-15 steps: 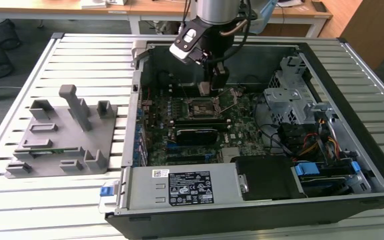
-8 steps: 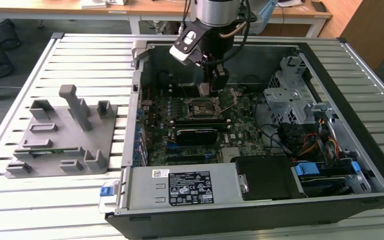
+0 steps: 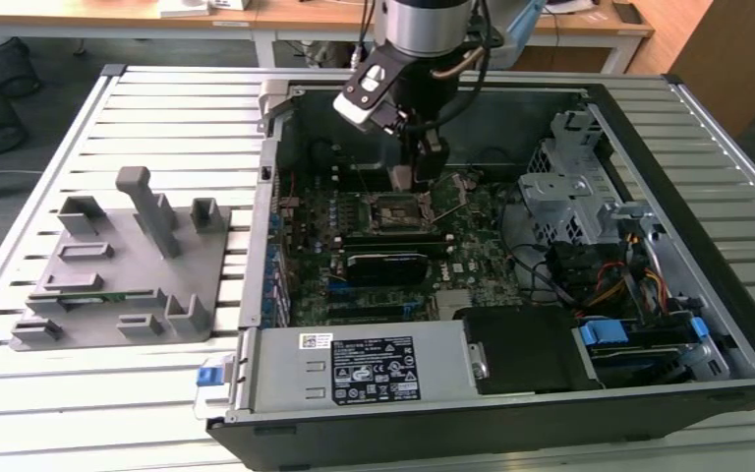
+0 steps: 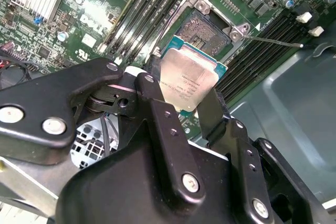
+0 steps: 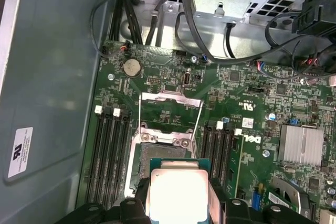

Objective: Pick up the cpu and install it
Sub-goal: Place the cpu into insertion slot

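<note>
Your claw [image 4: 181,98] is clamped on the chip [image 4: 189,80], holding it just over the open socket [image 4: 202,32], maybe a bit off to one side, so this placing step calls for lining it up square and flat.

One cpu [image 4: 189,77]; one socket [image 4: 202,31]; one computer case [image 3: 483,433]; one grey fixture [image 3: 115,261]; one tool [image 4: 184,95].

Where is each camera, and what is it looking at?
Exterior view: off the arm, looking down into the open computer case; the arm and gripper show.
First wrist view: on the arm, facing the motherboard; the gripper shows.
Second wrist view: on the arm, facing the socket; gripper links show.
Both wrist views share the gripped cpu.
</note>
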Robot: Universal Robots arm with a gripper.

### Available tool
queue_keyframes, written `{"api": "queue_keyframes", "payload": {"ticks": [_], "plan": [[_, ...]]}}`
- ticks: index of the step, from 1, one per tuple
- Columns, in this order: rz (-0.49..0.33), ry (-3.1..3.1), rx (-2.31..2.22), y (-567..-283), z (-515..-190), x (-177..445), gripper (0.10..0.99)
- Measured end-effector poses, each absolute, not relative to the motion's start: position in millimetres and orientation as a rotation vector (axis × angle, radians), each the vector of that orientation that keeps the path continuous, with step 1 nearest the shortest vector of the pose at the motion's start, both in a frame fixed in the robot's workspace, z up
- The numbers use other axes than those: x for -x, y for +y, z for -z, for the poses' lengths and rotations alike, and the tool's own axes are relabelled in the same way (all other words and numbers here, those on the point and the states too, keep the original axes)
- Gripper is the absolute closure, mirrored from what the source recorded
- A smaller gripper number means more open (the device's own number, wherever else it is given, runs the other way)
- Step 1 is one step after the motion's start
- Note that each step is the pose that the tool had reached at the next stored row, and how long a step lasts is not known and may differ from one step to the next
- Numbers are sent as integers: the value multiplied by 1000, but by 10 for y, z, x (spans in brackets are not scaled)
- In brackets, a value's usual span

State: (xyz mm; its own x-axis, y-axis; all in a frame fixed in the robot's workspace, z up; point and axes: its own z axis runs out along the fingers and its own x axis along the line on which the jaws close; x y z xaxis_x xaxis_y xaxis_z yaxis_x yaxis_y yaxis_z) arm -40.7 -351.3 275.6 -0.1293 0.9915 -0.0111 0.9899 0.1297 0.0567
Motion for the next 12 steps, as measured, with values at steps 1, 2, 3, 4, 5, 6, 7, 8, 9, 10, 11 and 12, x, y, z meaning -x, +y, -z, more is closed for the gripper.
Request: {"api": "queue_keyframes", "payload": {"ticks": [1,2,3,4,5,6,7,8,9,10,11,12], "plan": [[-55,2326,-2042,-3513,-2751,407,561],[-55,2326,-2042,-3513,-2746,407,561],[-55,2326,-2042,-3513,-2741,407,561],[-55,2326,-2042,-3513,-2736,407,561],[-55,2326,-2042,-3513,-2731,407,561],[-55,2326,-2042,-3513,-2727,407,561],[-55,2326,-2042,-3513,-2723,407,561],[-54,2326,-2042,-3513,-2720,407,561],[-54,2326,-2042,-3513,-2718,407,561],[-54,2326,-2042,-3513,-2716,407,561],[-54,2326,-2042,-3513,-2713,407,561],[-55,2326,-2042,-3513,-2710,407,561]]}}
